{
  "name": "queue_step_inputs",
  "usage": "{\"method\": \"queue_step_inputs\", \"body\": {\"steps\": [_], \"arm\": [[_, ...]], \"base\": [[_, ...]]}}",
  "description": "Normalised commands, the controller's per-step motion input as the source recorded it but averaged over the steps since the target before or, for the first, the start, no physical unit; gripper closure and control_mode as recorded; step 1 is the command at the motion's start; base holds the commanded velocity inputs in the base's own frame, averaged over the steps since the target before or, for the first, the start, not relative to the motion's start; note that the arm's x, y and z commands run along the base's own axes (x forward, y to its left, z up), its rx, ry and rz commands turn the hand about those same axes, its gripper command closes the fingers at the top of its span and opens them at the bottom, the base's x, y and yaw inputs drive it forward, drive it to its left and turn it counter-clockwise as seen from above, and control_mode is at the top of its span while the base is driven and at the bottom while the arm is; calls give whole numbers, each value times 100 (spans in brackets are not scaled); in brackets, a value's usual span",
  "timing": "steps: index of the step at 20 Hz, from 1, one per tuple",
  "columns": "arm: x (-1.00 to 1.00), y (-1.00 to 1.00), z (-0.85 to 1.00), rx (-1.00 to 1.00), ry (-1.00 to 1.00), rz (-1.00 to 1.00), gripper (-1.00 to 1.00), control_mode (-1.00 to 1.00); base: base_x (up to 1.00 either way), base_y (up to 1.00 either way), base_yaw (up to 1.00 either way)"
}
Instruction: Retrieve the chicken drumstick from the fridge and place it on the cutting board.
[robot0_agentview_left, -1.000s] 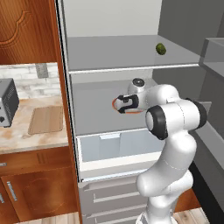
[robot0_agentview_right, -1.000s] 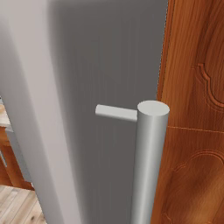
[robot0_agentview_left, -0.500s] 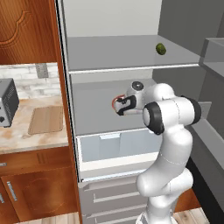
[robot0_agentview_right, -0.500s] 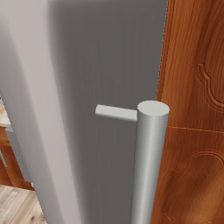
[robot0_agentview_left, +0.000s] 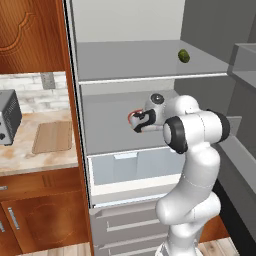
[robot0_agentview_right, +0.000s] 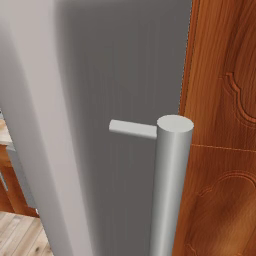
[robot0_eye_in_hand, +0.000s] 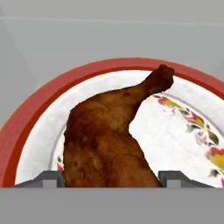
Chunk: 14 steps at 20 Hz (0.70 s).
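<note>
Currently, gripper (robot0_eye_in_hand: 105, 178): my tips straddle the drumstick (robot0_eye_in_hand: 109, 140); closure I cannot tell.
Plate (robot0_eye_in_hand: 39, 127): centre frame, under drumstick.

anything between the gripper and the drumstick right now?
Nothing visible. In the hand view the chicken drumstick lies on a red-rimmed plate right between the fingertips of the gripper.

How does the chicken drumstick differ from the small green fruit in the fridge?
The chicken drumstick is brown and lumpy with a bone end; the green fruit is smooth and round. The drumstick lies on a red-rimmed plate on the middle shelf; the fruit sits bare on the upper shelf. Both are inside the fridge.
</note>
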Motion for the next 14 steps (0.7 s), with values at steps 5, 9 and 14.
{"method": "queue_step_inputs", "body": {"steps": [5, 9, 14], "arm": [[-31, 0, 38, 5, -20, -1, 100, -100], [-57, 0, 83, 5, -13, -4, 100, -100], [-93, 0, 100, 3, 0, -9, 100, -100]], "base": [[0, 0, 0], [0, 0, 0], [0, 0, 0]]}}
